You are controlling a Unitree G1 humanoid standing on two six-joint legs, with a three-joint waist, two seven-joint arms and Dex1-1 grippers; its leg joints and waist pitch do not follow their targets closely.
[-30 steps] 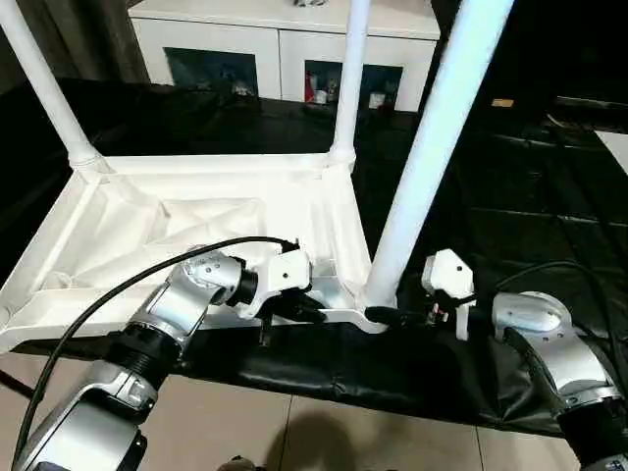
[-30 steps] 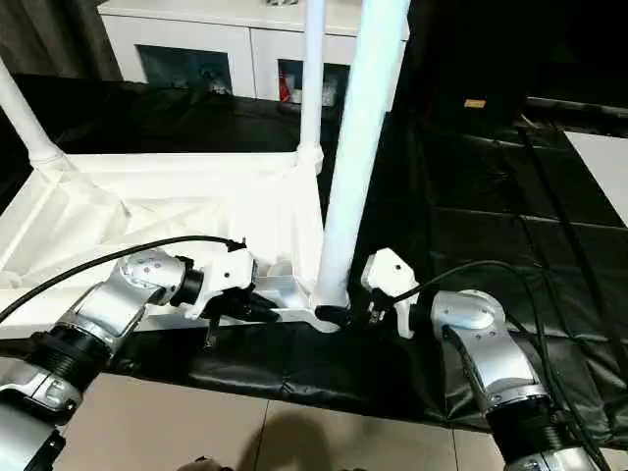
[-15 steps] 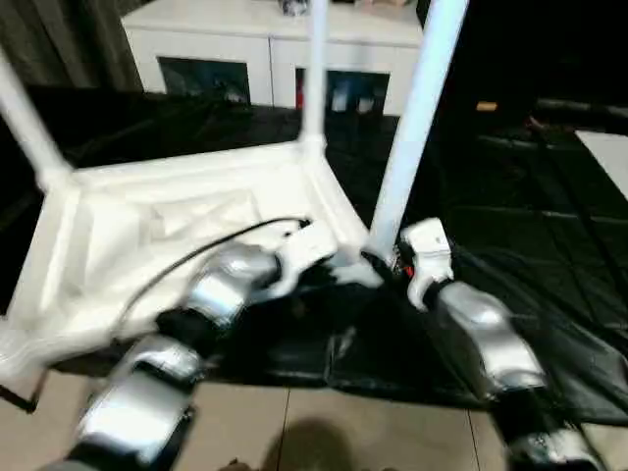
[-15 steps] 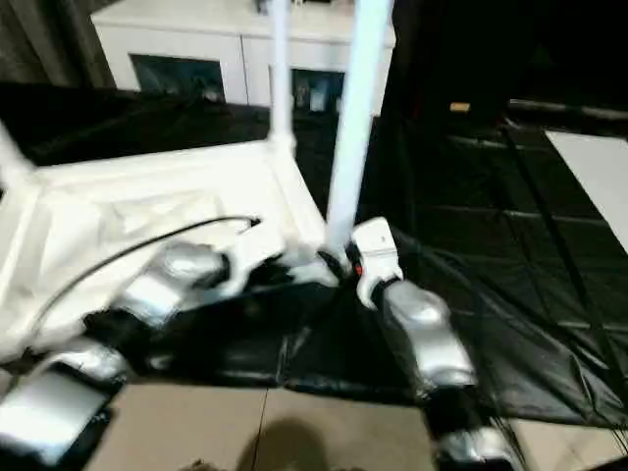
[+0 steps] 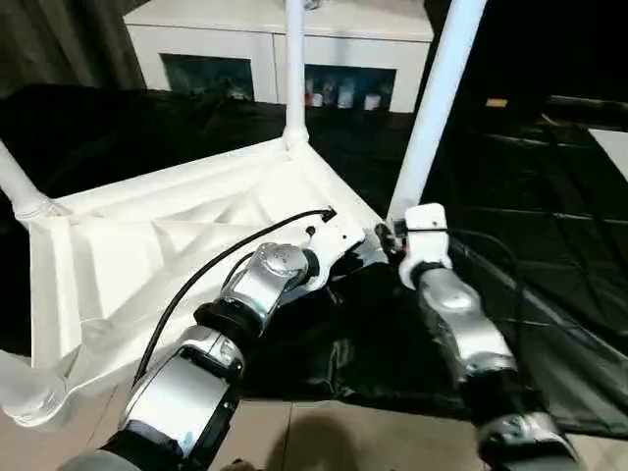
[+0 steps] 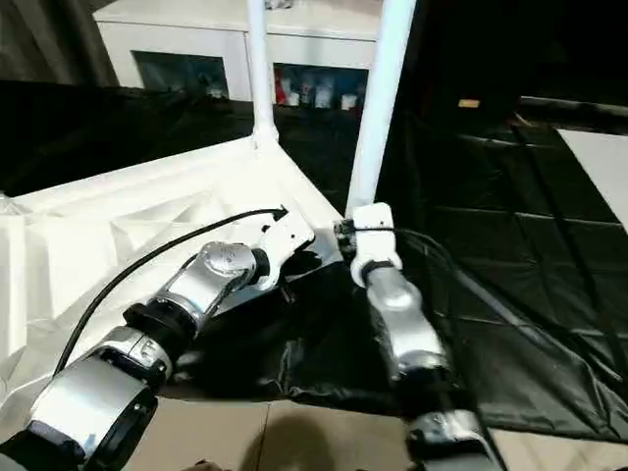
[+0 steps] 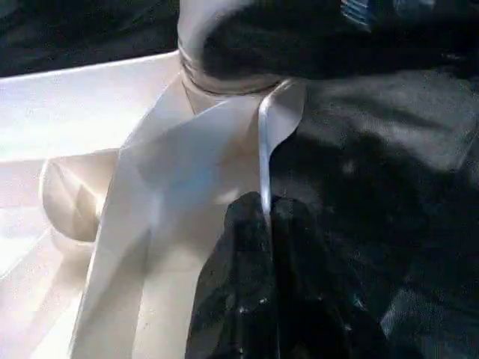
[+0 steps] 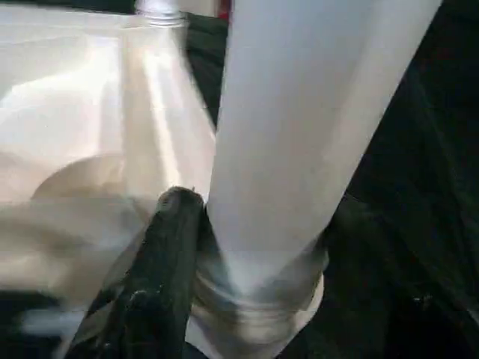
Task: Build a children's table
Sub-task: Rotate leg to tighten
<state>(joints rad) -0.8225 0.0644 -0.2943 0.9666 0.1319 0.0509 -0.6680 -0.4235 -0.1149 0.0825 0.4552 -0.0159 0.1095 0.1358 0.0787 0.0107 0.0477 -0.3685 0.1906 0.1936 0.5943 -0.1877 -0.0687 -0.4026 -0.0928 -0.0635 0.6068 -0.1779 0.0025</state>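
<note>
The left claw (image 7: 266, 217) is pinched shut on the thin raised rim of the children's table (image 5: 147, 255), its two black fingers (image 7: 239, 247) pressed together with the white edge caught between them, close beside the corner socket. The right claw (image 5: 386, 238) stands about half open at the base of the near leg (image 5: 437, 98), one black finger (image 8: 168, 247) lying against the foot of the tube where it enters the socket; its other finger is hidden behind the leg, so whether it truly grips the leg I cannot tell.

The children's table lies upside down on the black-covered desk (image 5: 549, 206), ribbed underside upward, one corner hanging over the desk's near edge. Its legs rise upright from the corners: the near leg, a far leg (image 5: 294, 69) and a left leg (image 5: 18, 186). Behind the desk stands a white cabinet (image 5: 255, 39) with glass doors.
</note>
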